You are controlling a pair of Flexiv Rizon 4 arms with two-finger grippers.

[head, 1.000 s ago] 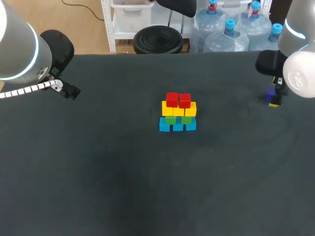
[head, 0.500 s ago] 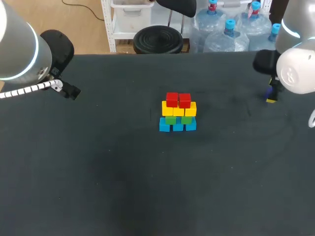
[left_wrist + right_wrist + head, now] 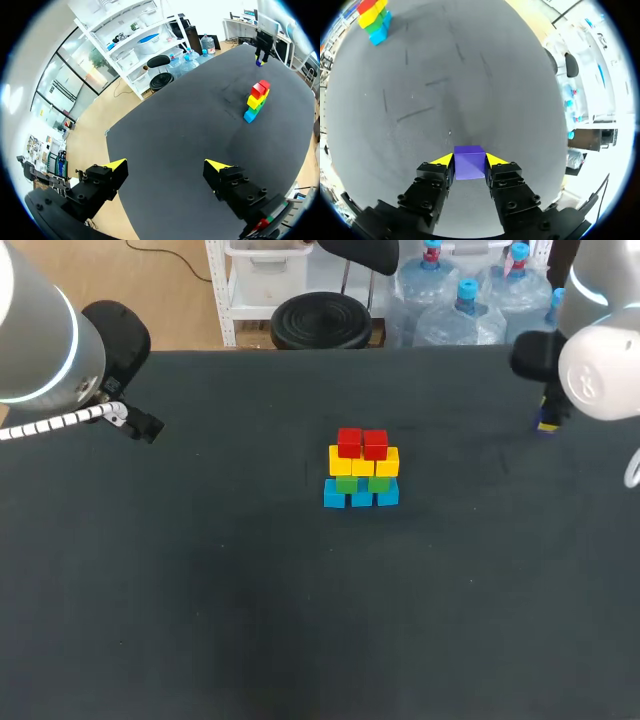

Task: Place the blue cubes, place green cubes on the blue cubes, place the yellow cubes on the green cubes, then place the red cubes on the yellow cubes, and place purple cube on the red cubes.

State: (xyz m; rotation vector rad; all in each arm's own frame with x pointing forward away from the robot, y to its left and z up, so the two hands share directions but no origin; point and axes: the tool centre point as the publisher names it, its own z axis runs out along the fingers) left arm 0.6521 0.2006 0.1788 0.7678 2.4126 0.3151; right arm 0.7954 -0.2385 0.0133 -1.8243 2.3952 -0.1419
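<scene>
The right gripper (image 3: 468, 161) clamps the purple cube (image 3: 469, 166) between its yellow tips at the far right of the table (image 3: 200, 590), well apart from the central stack (image 3: 361, 468). The left gripper (image 3: 165, 167) hangs open, far left.

We can read no lettering, number, label or sign on the stacked cubes (image 3: 361, 468), on the purple cube (image 3: 469, 162) or on the table (image 3: 200, 590).
</scene>
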